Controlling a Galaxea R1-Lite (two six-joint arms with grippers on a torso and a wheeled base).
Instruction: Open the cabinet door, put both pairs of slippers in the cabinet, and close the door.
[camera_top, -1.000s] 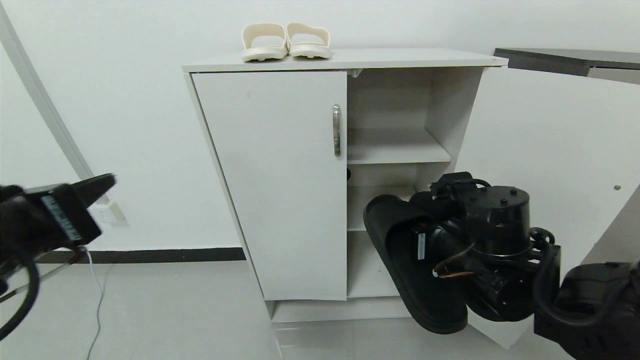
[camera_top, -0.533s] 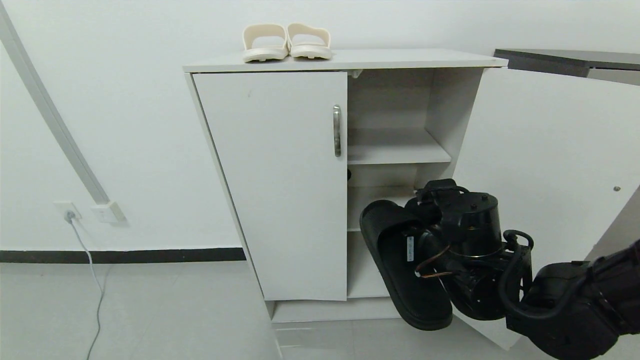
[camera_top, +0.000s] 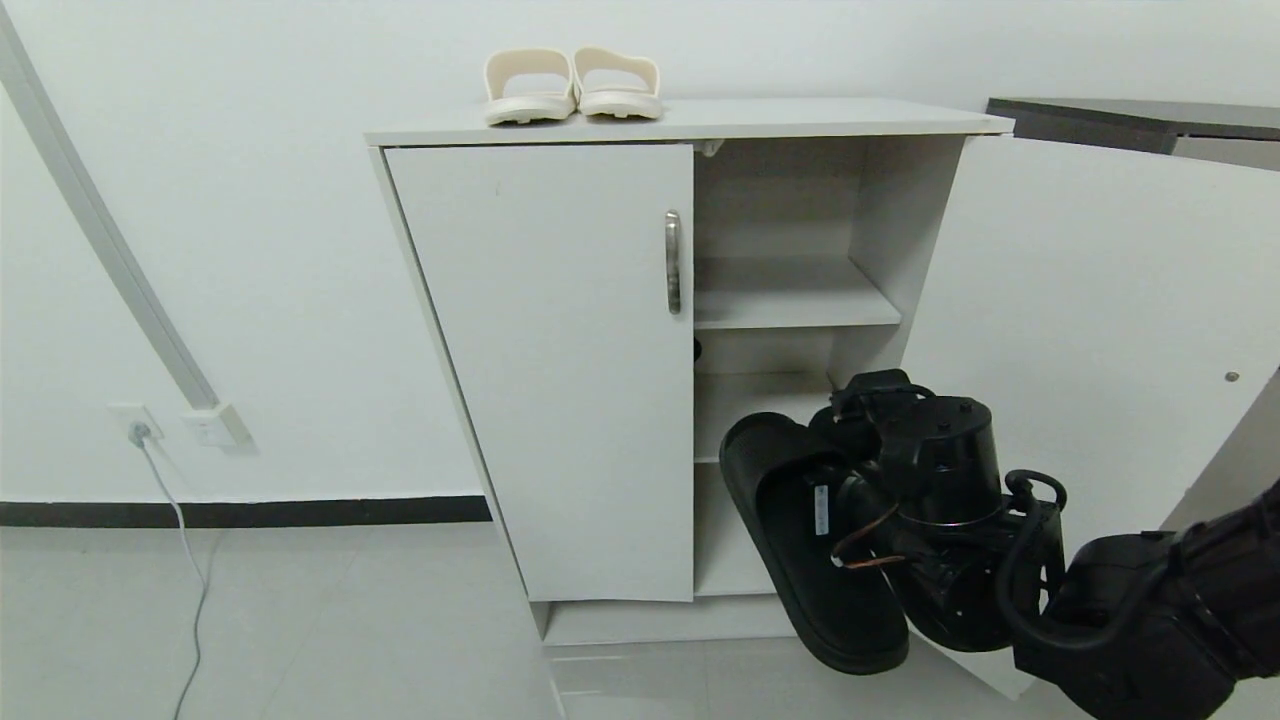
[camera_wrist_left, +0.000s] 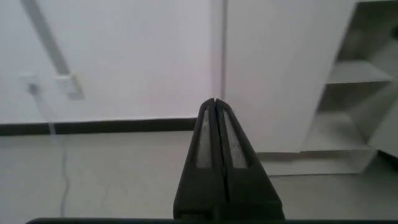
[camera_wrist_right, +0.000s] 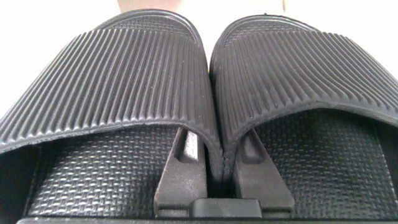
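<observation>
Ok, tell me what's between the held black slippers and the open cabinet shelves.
Nothing. In the head view the black slippers, clamped in the right gripper, hang before the cabinet's open half, bare air up to its shelves; the door stands aside.

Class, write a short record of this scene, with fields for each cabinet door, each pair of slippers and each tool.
Left door: shut
Right door: swung open
Cream slippers: on top of the cabinet
Black slippers: held low in front of the open side, not yet inside
Right tool: shut on the black slippers' straps
Left tool: shut, holding nothing
</observation>
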